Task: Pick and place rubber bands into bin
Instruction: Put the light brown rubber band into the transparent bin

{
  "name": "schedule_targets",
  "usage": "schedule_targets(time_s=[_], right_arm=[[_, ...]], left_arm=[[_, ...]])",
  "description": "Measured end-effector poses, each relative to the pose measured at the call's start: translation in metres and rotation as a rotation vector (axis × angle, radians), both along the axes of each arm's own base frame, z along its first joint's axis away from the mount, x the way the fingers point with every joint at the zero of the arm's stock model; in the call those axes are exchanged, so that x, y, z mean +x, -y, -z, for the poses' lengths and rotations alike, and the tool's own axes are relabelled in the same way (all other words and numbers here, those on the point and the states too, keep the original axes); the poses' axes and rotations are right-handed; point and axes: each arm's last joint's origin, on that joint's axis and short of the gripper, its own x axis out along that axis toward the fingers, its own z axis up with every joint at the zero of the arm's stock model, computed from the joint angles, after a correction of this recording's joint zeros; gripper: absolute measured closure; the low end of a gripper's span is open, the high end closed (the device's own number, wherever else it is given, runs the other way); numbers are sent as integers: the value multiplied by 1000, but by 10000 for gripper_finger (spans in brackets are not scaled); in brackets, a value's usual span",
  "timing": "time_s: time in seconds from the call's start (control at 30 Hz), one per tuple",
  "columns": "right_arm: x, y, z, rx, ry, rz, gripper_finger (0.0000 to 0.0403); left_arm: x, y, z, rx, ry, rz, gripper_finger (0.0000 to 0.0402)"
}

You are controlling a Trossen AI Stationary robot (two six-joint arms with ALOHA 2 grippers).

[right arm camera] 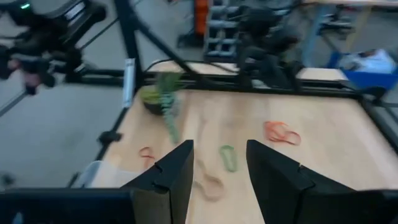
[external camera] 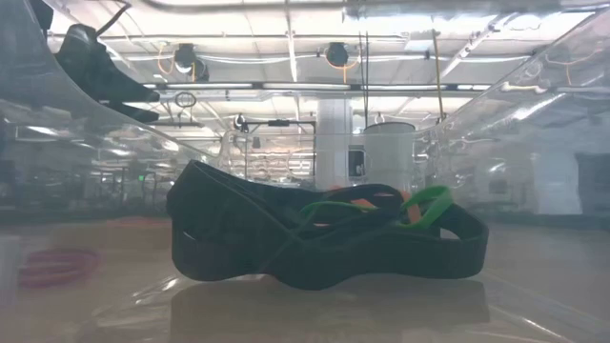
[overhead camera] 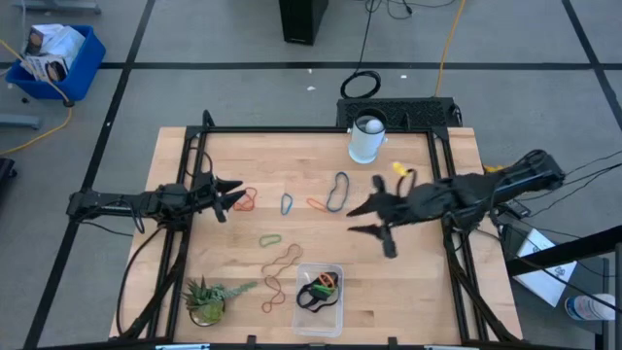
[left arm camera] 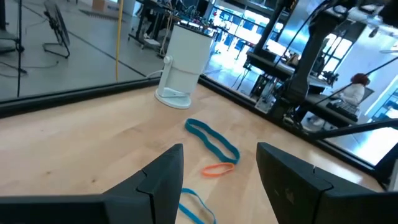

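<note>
Rubber bands lie scattered flat on the wooden table: orange-red ones (overhead camera: 245, 200), a blue one (overhead camera: 287, 204), a dark blue-grey one (overhead camera: 337, 192), an orange one (overhead camera: 316, 204), a green one (overhead camera: 269, 239), and brown and red loops (overhead camera: 280, 261). The clear bin (overhead camera: 336, 309) stands near the front edge and holds black, green and orange bands (external camera: 324, 233). My left gripper (overhead camera: 233, 199) is open and empty, beside the orange-red bands. My right gripper (overhead camera: 352, 221) is open and empty, above the table's middle right. The left wrist view shows a blue band (left arm camera: 211, 140) and an orange band (left arm camera: 217, 169) past the open fingers. The right wrist view shows the green band (right arm camera: 228, 157).
A white cylindrical cup (overhead camera: 366, 138) stands at the table's far edge, with a small yellow thing (overhead camera: 398, 167) near it. A small potted plant (overhead camera: 206, 299) sits at the front left corner. A blue crate (overhead camera: 56, 58) stands on the floor beyond the table.
</note>
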Motion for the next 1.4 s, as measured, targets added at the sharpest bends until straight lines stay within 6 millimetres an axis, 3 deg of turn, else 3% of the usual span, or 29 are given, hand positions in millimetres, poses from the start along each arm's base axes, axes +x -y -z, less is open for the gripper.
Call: schedule_targets(time_s=[0.27, 0.67, 0.8, 0.9, 1.07, 1.2, 1.4], right_arm=[[-43, 16, 58, 46, 96, 29, 261], [-63, 23, 144, 131, 300, 31, 263], [-70, 26, 154, 199, 413, 36, 263], [-75, 28, 155, 212, 491, 38, 263], [-75, 32, 154, 201, 525, 58, 263], [-74, 35, 154, 196, 526, 75, 263], [-74, 36, 154, 194, 527, 81, 263]], left_arm=[[0, 1, 0, 19, -8, 25, 192], [1, 2, -5, 61, 36, 91, 192], [0, 5, -30, 160, 225, 163, 192], [-3, 6, -55, 234, 240, 187, 192], [8, 10, -93, 333, -14, 246, 192], [29, 16, -122, 389, -177, 327, 193], [69, 36, -136, 381, -434, 503, 193]])
